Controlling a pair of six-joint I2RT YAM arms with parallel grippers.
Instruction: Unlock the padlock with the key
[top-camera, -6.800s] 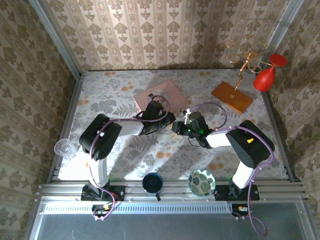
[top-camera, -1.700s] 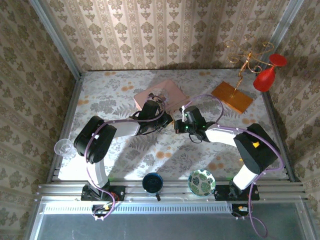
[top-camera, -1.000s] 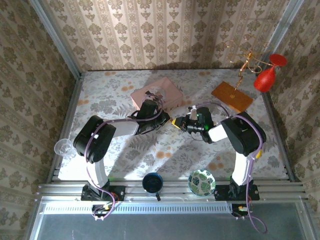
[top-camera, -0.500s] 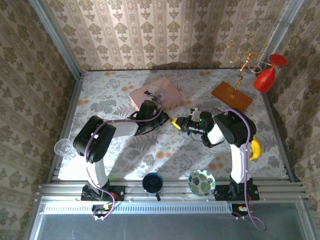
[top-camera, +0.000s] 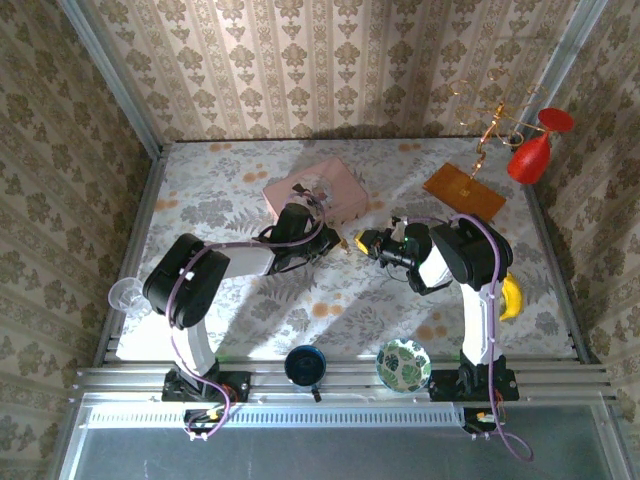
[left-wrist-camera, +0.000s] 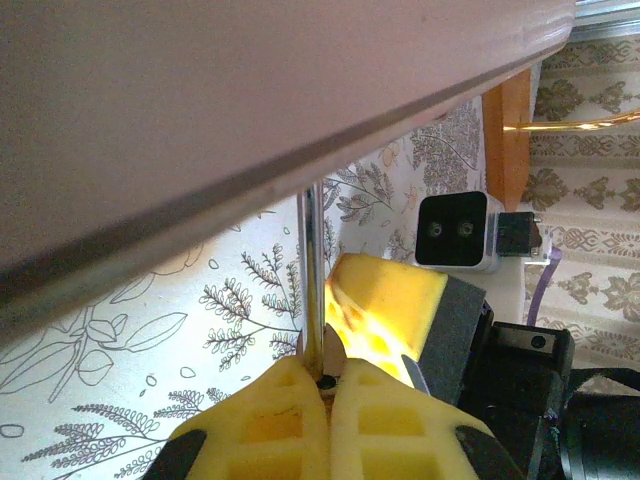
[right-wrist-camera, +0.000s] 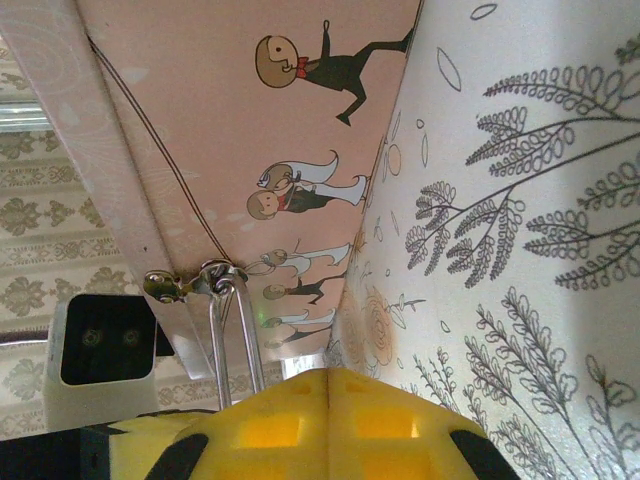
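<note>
Right at the near corner of the pink box (top-camera: 315, 188), both arms are nose to nose over the desk (top-camera: 300, 300). The left gripper (top-camera: 335, 241) is pressed together, and the padlock (left-wrist-camera: 311, 290) sits in its tips. Only a sliver of brass peeks out, with the thin shackle (right-wrist-camera: 238, 330) running straight from those tips towards the box's clasp (right-wrist-camera: 190, 285). That's the long axis: gripper to box edge.

The right gripper (top-camera: 364, 240) is also pressed tight, just beside the shackle on the side away from the left arm. I can't tell whether a key is between its tips.

The lock is nearest the left arm, so my call is that the right one must come in across that axis to find the keyhole, which is hidden.
</note>
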